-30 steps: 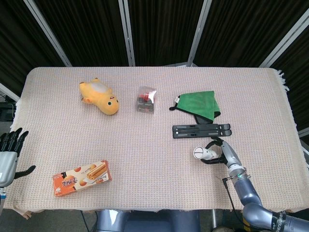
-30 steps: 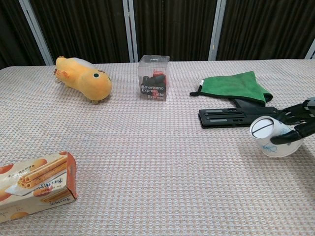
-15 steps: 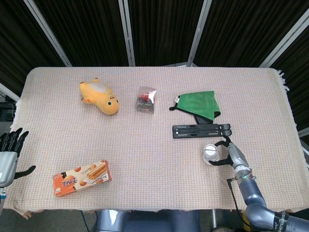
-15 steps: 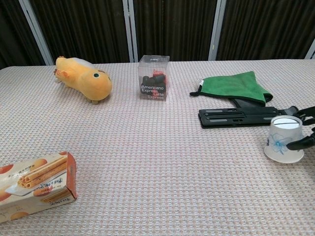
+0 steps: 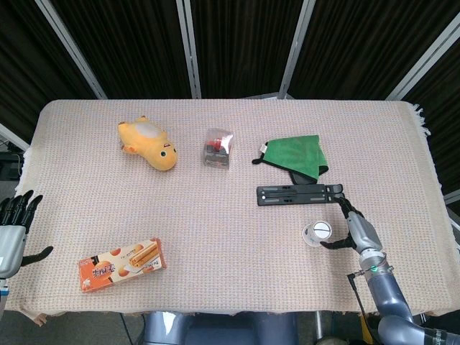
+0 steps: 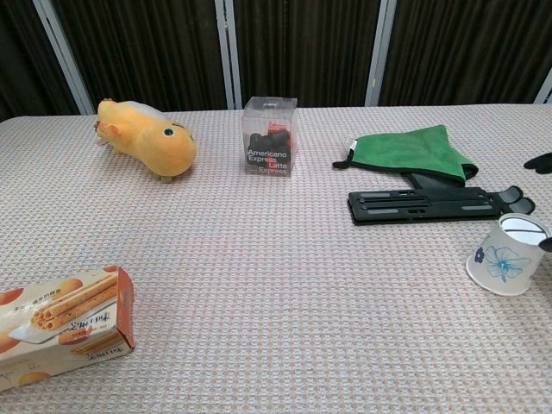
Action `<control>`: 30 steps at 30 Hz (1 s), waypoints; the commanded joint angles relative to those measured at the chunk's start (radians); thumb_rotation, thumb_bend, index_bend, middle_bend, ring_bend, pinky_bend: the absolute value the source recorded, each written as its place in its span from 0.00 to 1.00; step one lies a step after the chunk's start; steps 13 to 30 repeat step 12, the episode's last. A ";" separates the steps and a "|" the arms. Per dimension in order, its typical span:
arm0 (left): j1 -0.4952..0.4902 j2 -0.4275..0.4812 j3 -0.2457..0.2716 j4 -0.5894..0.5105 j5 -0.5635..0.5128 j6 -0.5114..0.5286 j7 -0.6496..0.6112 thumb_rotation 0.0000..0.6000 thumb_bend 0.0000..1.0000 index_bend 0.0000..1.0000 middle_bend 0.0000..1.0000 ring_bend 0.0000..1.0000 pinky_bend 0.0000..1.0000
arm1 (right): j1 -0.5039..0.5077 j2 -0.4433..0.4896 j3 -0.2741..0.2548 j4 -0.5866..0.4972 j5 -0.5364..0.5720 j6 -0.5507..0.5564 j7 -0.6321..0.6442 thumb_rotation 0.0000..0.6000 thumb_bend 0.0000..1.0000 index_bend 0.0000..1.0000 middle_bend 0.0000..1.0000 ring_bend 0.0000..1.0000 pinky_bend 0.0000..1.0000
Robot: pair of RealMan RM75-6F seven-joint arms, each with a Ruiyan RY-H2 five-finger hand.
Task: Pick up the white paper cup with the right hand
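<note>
Head view. Found the white paper cup [image 5: 317,232] at the near right of the table [image 5: 215,215], just in front of the black folded stand [image 5: 300,194], tipped with its base up and toward the right hand. Saw the right hand [image 5: 357,230] immediately to the right of it, fingers spread around the cup's right side, one dark fingertip by its lower edge; could not tell whether any of them actually touched the wall. Judged nothing firmly grasped. Best done by sliding the hand a little further left so thumb and fingers flank the wall on opposite sides, closing gently so as not to crush thin paper, then lifting straight up clear of the stand. Noted the left hand [image 5: 13,230] at the table's near left edge, released, fingers apart, holding nothing.

Chest view. Saw the cup [image 6: 507,266] leaning, wide mouth down on the cloth, blue flower print facing the camera. Caught only dark fingertips [image 6: 540,161] at the right frame edge; could not read contact from here.
</note>
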 commanded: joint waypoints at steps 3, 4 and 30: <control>0.000 0.000 0.000 0.000 0.000 0.001 0.000 1.00 0.00 0.00 0.00 0.00 0.00 | -0.066 0.066 -0.056 0.003 -0.264 0.149 -0.066 1.00 0.11 0.04 0.00 0.00 0.00; 0.000 0.000 0.000 0.000 0.000 0.001 -0.001 1.00 0.00 0.00 0.00 0.00 0.00 | -0.080 0.067 -0.068 0.019 -0.318 0.191 -0.089 1.00 0.10 0.03 0.00 0.00 0.00; 0.000 -0.003 -0.002 0.001 -0.003 0.001 0.004 1.00 0.00 0.00 0.00 0.00 0.00 | -0.169 0.083 -0.131 0.095 -0.529 0.341 -0.104 1.00 0.07 0.00 0.00 0.00 0.00</control>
